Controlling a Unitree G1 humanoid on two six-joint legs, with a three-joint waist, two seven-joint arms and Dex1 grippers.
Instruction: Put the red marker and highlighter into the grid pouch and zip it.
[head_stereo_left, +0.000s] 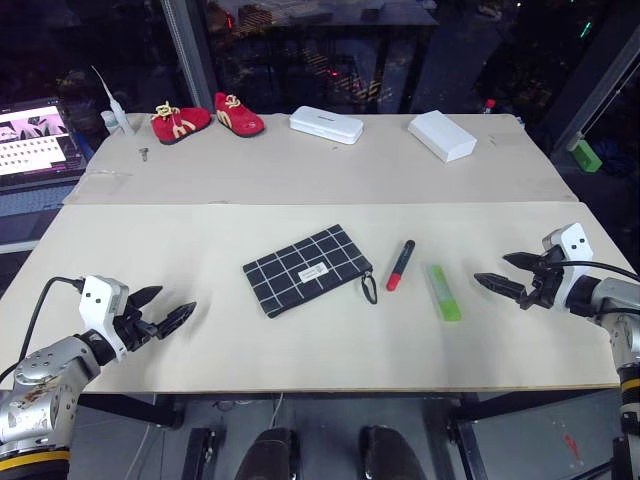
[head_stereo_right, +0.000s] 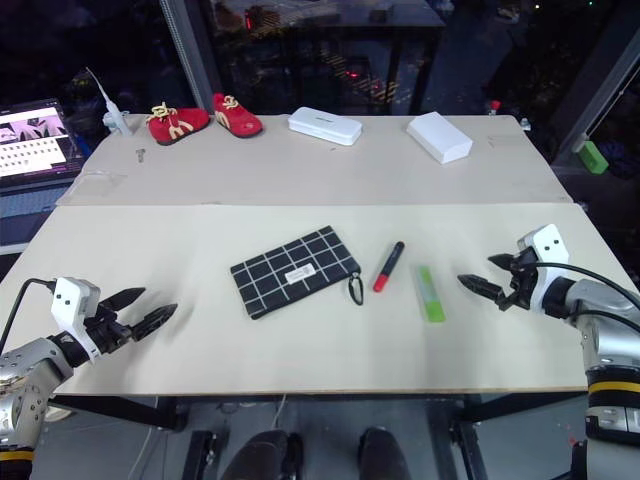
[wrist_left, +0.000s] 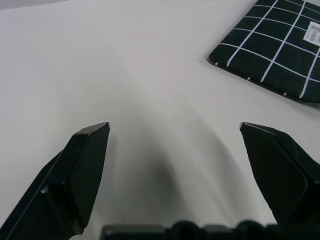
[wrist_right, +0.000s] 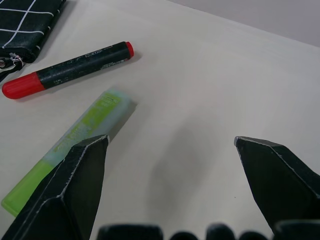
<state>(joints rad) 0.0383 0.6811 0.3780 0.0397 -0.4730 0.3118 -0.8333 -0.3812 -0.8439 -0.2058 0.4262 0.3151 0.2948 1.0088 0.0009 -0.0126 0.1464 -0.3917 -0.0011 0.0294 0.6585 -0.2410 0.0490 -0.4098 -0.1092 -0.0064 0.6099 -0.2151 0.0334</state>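
The grid pouch (head_stereo_left: 308, 269) lies flat near the middle of the front table, its zipper-pull loop (head_stereo_left: 369, 290) trailing off its right end. Just right of it lies the red marker (head_stereo_left: 400, 265), half red and half black. The light-green highlighter (head_stereo_left: 443, 291) lies beside the marker, further right. My right gripper (head_stereo_left: 500, 270) hovers open a short way right of the highlighter, pointing toward it; nothing is between its fingers (wrist_right: 70, 195). My left gripper (head_stereo_left: 168, 306) stands open near the table's front left, well left of the pouch (wrist_left: 272, 47), with nothing in it.
A second table behind carries two red shoes (head_stereo_left: 200, 118), a white case (head_stereo_left: 326, 125) and a white box (head_stereo_left: 441, 135). A laptop (head_stereo_left: 35, 140) sits at far left, a small green block (head_stereo_left: 586, 155) at far right. The front table edge runs below both grippers.
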